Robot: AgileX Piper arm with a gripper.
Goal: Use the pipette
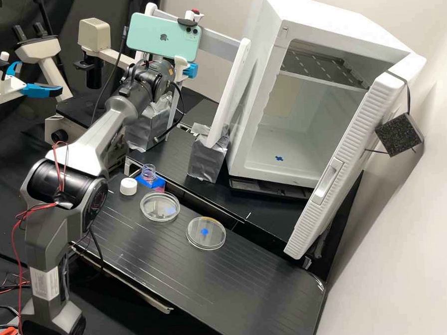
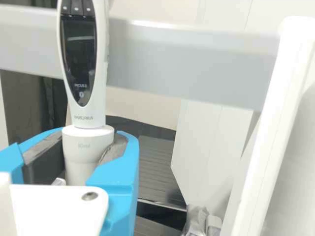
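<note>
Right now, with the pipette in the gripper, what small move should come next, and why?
Probably let go of the pipette at the rack bar. The gripper hugs it from both sides, the bar crosses behind it, and the bottle stands uncapped on the bench, its cap beside it.

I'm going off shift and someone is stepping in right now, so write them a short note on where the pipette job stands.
Gripper: the white gripper with blue fingers is closed on the barrel of the white electronic pipette with a dark screen, by the grey crossbar.
Bench: clear open bottle in a blue holder; white screw cap beside it; two clear round dishes, one nearer the bottle, one farther off.
Done: bottle uncapped, pipette gripped.
Left, probably: let go of the pipette at the rack and back away. I can't tell whether any liquid has been drawn.
</note>
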